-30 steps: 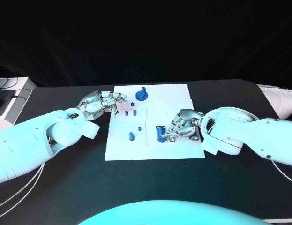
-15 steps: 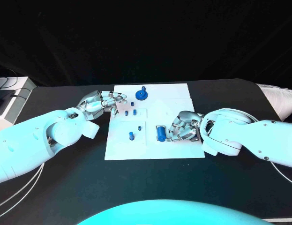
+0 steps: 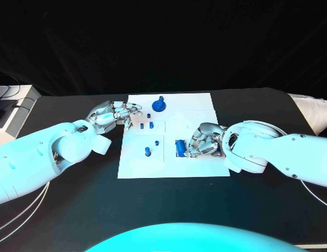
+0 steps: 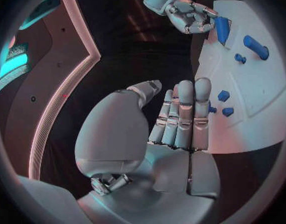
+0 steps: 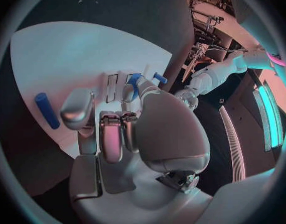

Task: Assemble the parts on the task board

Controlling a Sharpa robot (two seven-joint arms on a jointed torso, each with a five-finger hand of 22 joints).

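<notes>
White flat task board (image 3: 193, 113) carrying small rigid blue plastic parts, probably light and slick, best pinched across their sides: right hand (image 3: 202, 142) curled beside the blue block (image 3: 180, 148), grasp indeterminate; left hand (image 3: 116, 113) empty, fingers together.

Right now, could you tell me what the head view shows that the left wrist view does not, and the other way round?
Head view: the round blue part at the far end of the task board, and the board's full outline. Left wrist view: the palm of the left hand, holding nothing, fingers straight. Both: the right hand with its fingers at the long blue part, and the small blue parts on the board.
</notes>
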